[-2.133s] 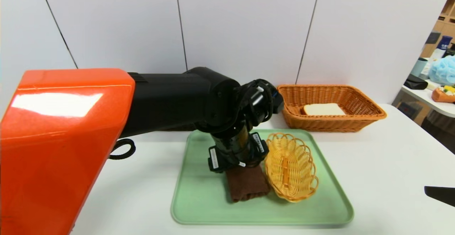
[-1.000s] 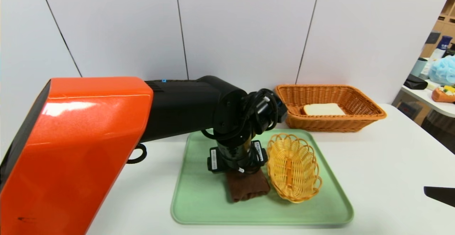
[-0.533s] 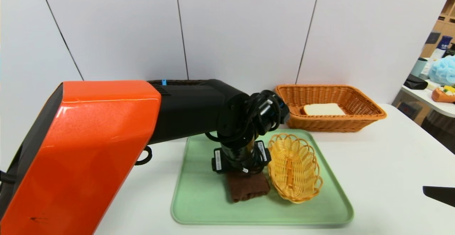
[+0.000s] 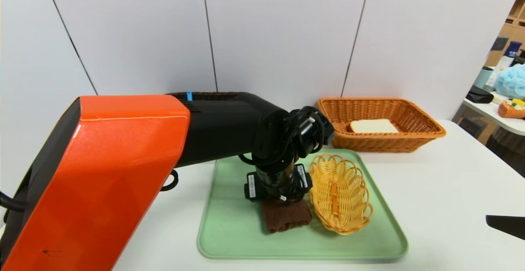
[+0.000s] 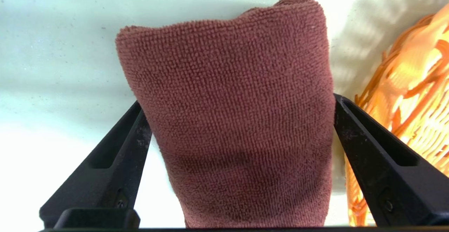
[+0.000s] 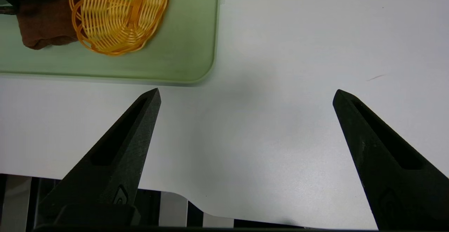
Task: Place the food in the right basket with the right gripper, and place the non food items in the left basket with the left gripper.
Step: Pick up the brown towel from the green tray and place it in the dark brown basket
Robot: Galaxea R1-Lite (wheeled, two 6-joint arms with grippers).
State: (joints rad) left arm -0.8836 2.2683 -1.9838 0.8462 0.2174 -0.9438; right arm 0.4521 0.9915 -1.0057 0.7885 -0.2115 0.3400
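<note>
- Moved since the earlier frames: orange shell [image 4: 123,156] of the left arm, now farther right; small yellow basket [image 4: 340,195], shifted slightly right on the tray
- Left basket [image 4: 217,96]: dark woven rim seen behind the left arm, interior mostly hidden; a blue strip [image 4: 189,96] shows at the rim
- Left gripper [image 5: 236,99]: released, fingers spread wide and low, one at either side of the towel; firm contact cannot be told
- Brown towel [image 4: 287,215]: folded, lying on the green tray [image 4: 233,238], between the fingers, not yet in a basket
- Small yellow basket: on the tray, just right of the towel
- Right basket [image 4: 381,142]: orange-tan wicker, beyond the tray, with the bread slice [image 4: 374,126] lying inside
- Right gripper [image 6: 247,91]: idle at the near right, above the white table [image 4: 451,193], released and holding nothing
</note>
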